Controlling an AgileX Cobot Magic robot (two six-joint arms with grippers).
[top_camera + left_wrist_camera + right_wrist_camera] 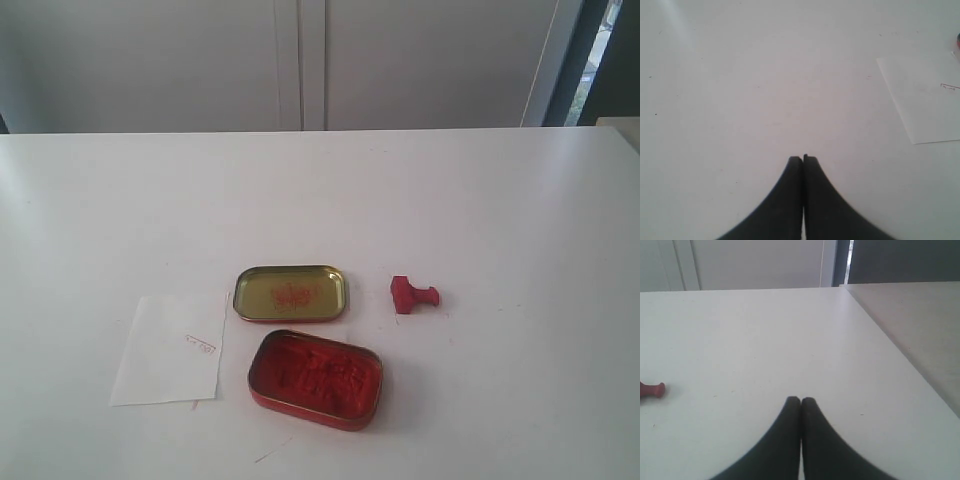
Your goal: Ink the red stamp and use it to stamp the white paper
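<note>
Both the left jaws and the right jaws are pressed together, over bare white counter (480, 200). The white paper (170, 348) lies flat just left of the rectangular red ink tin (315, 378); its small boxed red mark is too tiny to read. The gold-lined lid (291, 293) sits just behind the tin (red smears inside). The red stamp (412, 295) lies on its side behind and right of the tin, open counter beyond it.

On the table (480, 200), the sheet of paper (165, 350) lies at the left, with the open tin lid (240, 292) just beside its far right corner. The tin of ink paste (300, 408) sits directly in front of the lid, nearly touching it. The stamp (412, 295) lies on its side to the right of the lid, apart from it.
</note>
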